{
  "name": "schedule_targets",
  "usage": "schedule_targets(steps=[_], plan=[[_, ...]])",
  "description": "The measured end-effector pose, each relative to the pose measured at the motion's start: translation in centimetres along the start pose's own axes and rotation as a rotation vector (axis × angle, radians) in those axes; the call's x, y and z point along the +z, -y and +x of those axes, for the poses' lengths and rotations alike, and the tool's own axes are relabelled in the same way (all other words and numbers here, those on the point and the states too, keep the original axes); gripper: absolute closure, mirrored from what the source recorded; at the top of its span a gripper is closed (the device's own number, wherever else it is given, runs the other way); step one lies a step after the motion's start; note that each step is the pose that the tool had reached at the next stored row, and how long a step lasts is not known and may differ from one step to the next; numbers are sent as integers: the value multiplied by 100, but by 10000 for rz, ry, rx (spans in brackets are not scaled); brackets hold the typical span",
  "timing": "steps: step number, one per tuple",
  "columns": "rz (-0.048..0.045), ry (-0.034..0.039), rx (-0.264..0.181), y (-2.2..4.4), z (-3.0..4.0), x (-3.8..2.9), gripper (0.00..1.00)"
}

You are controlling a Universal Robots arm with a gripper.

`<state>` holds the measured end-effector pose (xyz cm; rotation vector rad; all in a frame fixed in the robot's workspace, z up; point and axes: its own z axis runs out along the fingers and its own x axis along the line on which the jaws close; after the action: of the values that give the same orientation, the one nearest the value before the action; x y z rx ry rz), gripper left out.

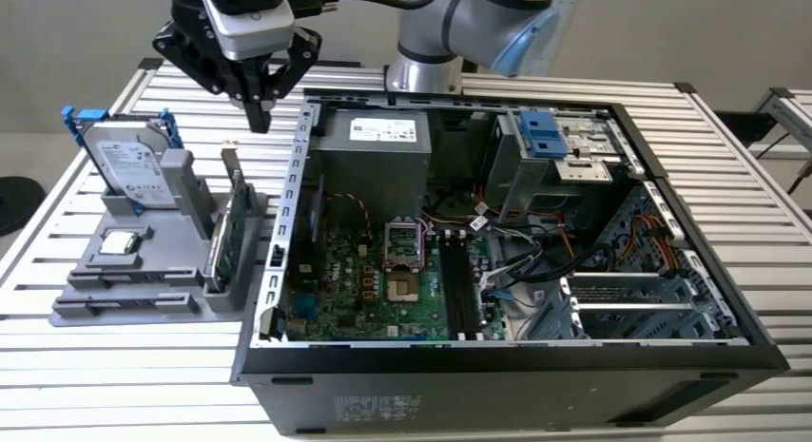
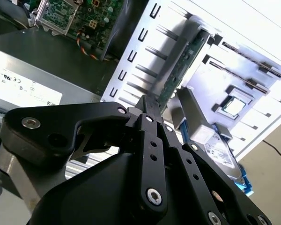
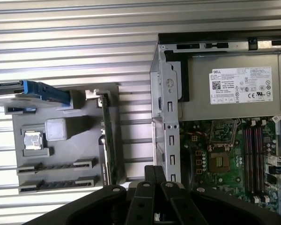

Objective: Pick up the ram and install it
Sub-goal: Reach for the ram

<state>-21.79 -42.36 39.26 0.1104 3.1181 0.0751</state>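
Hovering closed, the gripper (image 1: 261, 119) hangs well apart from the ram (image 3: 56, 167)

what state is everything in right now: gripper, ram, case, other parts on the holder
black gripper: shut, empty, hovering
thin dark ram stick: in grey holder slot, untouched
black computer case: open, on its side
silver hard drive in blue frame: upright in holder
green card: on edge in holder
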Motion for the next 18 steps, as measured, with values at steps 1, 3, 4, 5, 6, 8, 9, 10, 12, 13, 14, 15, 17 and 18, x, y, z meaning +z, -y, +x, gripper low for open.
schedule_targets(steps=[1,3,4,5,6,8,9,10,12,13,14,15,17,18], plan=[[0,1,0,1,11,0,100],[0,0,0,4,35,-1,100],[0,0,0,5,46,-1,100],[0,0,0,6,58,-1,100],[0,0,0,7,70,-2,100],[0,0,0,10,93,-2,100],[0,0,1,11,104,-2,100],[0,0,0,13,115,-3,100],[0,0,0,15,137,-3,100],[0,0,0,16,148,-3,100],[-1,0,0,17,159,-4,100],[0,0,0,18,170,-4,100],[0,0,0,21,192,-5,100],[-1,1,0,22,203,-5,100]])
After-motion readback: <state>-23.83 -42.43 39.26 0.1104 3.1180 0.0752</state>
